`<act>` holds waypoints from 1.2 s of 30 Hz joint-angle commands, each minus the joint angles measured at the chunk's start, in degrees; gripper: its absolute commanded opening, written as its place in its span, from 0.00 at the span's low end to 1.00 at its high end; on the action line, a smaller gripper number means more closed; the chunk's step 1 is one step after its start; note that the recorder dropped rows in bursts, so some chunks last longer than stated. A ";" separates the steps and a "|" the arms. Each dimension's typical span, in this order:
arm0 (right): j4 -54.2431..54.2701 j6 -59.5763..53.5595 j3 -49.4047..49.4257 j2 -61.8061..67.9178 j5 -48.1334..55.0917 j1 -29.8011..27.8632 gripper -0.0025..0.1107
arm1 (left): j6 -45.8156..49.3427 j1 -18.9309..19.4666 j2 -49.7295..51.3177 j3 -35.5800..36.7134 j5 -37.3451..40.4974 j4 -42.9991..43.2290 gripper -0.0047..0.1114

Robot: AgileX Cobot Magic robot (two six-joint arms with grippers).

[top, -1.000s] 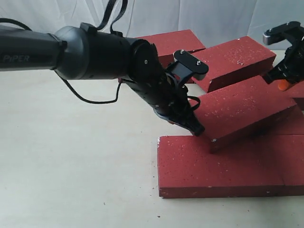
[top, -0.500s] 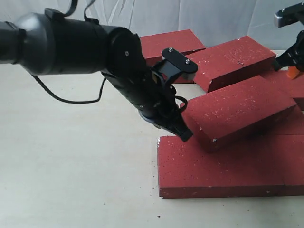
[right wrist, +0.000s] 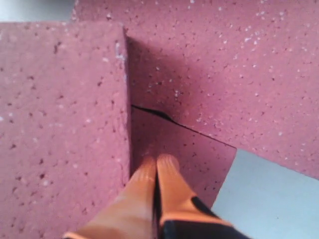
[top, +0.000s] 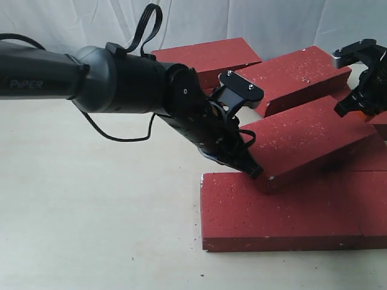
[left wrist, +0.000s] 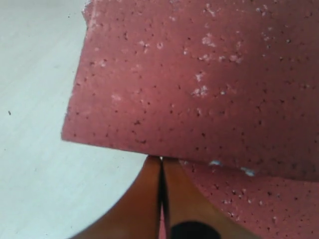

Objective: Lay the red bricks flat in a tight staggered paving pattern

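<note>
1. The red bricks (top: 296, 75) lay clustered on the right half of the pale table (top: 91, 217). Two back bricks (top: 208, 55) sat near the white backdrop (top: 272, 18), and a front brick (top: 272, 211) lay flat nearest the camera.
2. A tilted brick (top: 311, 140) rested askew, with its near-left corner overlapping the front brick's far edge and its long edges running diagonally away to the right.
3. The left gripper (top: 253, 170) had its fingers pressed together with nothing between them. Its tip met the tilted brick's near-left corner, just above the front brick.
4. In the left wrist view the orange fingertips (left wrist: 149, 184) closed to a thin line right at the tilted brick's (left wrist: 199, 74) lower edge. The front brick (left wrist: 244, 204) showed beneath that edge, with bare table (left wrist: 30, 149) to one side of the corner.
5. The right gripper (top: 358, 107) hovered by the tilted brick's far right end, close to one of the back bricks.
6. In the right wrist view its orange fingertips (right wrist: 144, 172) were also pressed together and empty. They sat over a lower brick (right wrist: 184, 144), hard against the upright side edge of a raised brick (right wrist: 60, 109). Another brick (right wrist: 234, 69) lay across beyond a thin dark gap (right wrist: 149, 112).
7. Open tabletop stretched wide on the left of the exterior view and in a narrower strip in front of the front brick's near edge. A black cable (top: 115, 132) hung there under the left arm.
</note>
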 commanded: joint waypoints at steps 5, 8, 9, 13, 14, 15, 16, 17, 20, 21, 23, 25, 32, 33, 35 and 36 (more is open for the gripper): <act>6.73 -4.37 -0.32 -0.92 2.78 -0.18 0.01 | 0.44 -0.74 0.10 -1.40 -1.31 0.41 0.04; 7.36 -4.23 -0.32 -3.19 3.06 -0.18 0.01 | 0.33 -0.74 -1.63 -1.40 -0.60 1.01 0.04; 7.83 -4.23 -0.32 -4.33 3.06 -0.18 0.01 | 0.33 -0.60 -2.60 -1.40 -0.23 1.23 0.04; 11.36 -4.23 -0.32 -8.82 4.16 -0.18 0.01 | 0.33 0.59 -7.17 -1.40 2.74 2.26 0.04; 12.59 -4.23 -0.32 -9.87 4.53 -0.18 0.01 | 0.16 1.19 -8.52 -1.40 3.78 2.53 0.04; 13.98 -4.23 -0.32 -10.82 4.88 -0.06 0.01 | 0.16 1.97 -9.78 -1.40 4.96 2.27 0.04; 15.29 -4.23 -0.32 -11.56 5.17 -0.06 0.01 | 0.16 2.72 -10.76 -1.40 6.14 2.30 0.04; 17.12 -4.23 -0.32 -12.22 5.45 -0.06 0.01 | 0.16 3.64 -11.96 -1.40 7.45 2.50 0.04; 20.65 -4.23 -0.32 -13.30 6.53 1.21 0.01 | 0.16 6.81 -15.40 -1.40 11.16 3.96 0.04; 21.45 -4.15 -0.32 -13.54 6.92 2.08 0.01 | 0.16 7.91 -16.40 -1.40 12.47 5.00 0.04; 22.66 -4.15 -0.32 -13.63 7.32 4.18 0.01 | 0.16 10.17 -17.96 -1.40 14.83 6.41 0.04; 23.17 -4.15 -0.32 -13.63 7.32 7.45 0.01 | 0.16 12.78 -19.19 -1.40 17.39 6.82 0.04; 28.01 -2.89 -0.32 -12.90 5.32 16.29 0.01 | 0.16 21.35 -20.35 1.97 20.54 8.67 0.04; 29.45 -2.79 -0.32 -12.87 4.10 17.45 0.01 | 0.37 22.49 -20.35 3.06 20.27 9.08 0.04; 32.03 -2.79 -0.32 -12.08 1.74 19.73 0.01 | 0.37 24.64 -20.35 5.16 19.22 9.82 0.04; 33.53 -3.05 -0.32 -11.52 0.32 20.85 0.01 | 0.37 26.01 -20.35 6.47 18.55 9.99 0.04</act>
